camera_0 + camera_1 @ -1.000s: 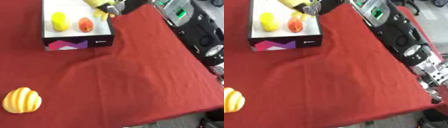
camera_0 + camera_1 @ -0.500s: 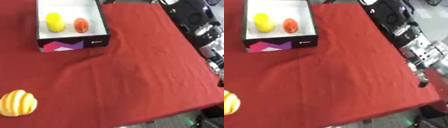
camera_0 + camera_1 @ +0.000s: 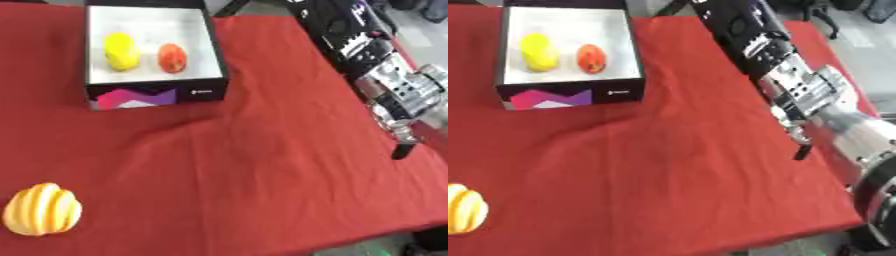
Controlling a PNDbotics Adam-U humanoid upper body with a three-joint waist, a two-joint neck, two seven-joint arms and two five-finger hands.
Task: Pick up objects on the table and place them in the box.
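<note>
- Box (image 3: 155, 94) front wall: pink-purple pattern, small white mark, unreadable.
- Yellow fruit (image 3: 122, 50) and red fruit (image 3: 173, 57) inside lie side by side, nearer the front wall.
- Striped orange bread (image 3: 42, 216) sits near-left on the cloth.
- Right hand (image 3: 801, 142): finger state unclear.

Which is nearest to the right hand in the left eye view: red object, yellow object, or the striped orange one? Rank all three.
From the right hand, out of view past the top edge:
1. Red object, in the box, right side.
2. Yellow object, in the box, left side.
3. Striped orange object, near left corner.

Matt red cloth (image 3: 262, 165); silver metal right arm (image 3: 815, 100).
</note>
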